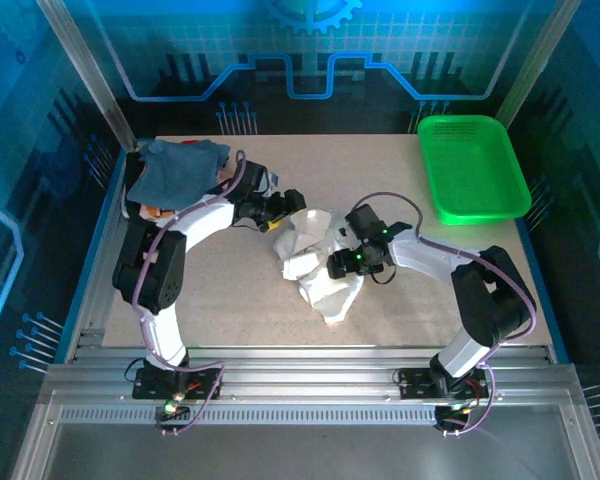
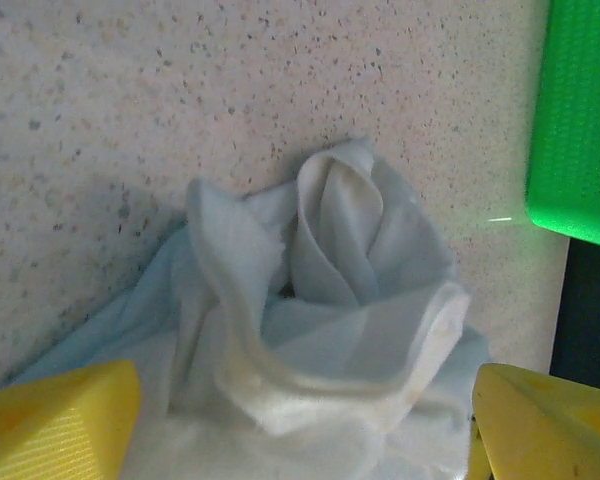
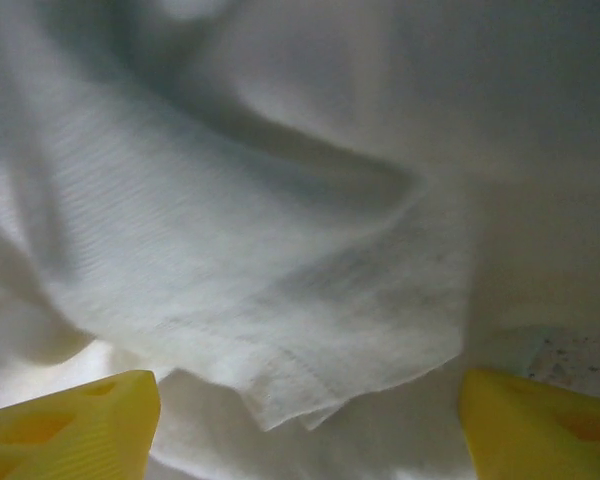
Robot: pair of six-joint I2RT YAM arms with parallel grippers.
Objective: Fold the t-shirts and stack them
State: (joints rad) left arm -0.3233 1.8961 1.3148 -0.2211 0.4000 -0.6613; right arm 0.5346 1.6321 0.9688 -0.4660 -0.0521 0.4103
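A crumpled white t-shirt (image 1: 320, 268) lies bunched in the middle of the table. My left gripper (image 1: 288, 214) is at its upper left edge and my right gripper (image 1: 342, 262) sits over its middle from the right. In the left wrist view the white shirt's (image 2: 320, 330) folded collar rises between the yellow fingers (image 2: 60, 425) of the left gripper (image 2: 305, 378), which stand wide apart. In the right wrist view a stitched hem of the shirt (image 3: 280, 260) hangs between the spread pads of the right gripper (image 3: 310, 388). A slate-blue shirt (image 1: 185, 165) tops a pile at the back left.
A green mesh basket (image 1: 472, 165) stands at the back right; its corner (image 2: 580, 120) also appears in the left wrist view. Orange cloth (image 1: 155, 210) peeks from under the back-left pile. Speckled tabletop (image 1: 230, 300) lies bare in front of the shirt.
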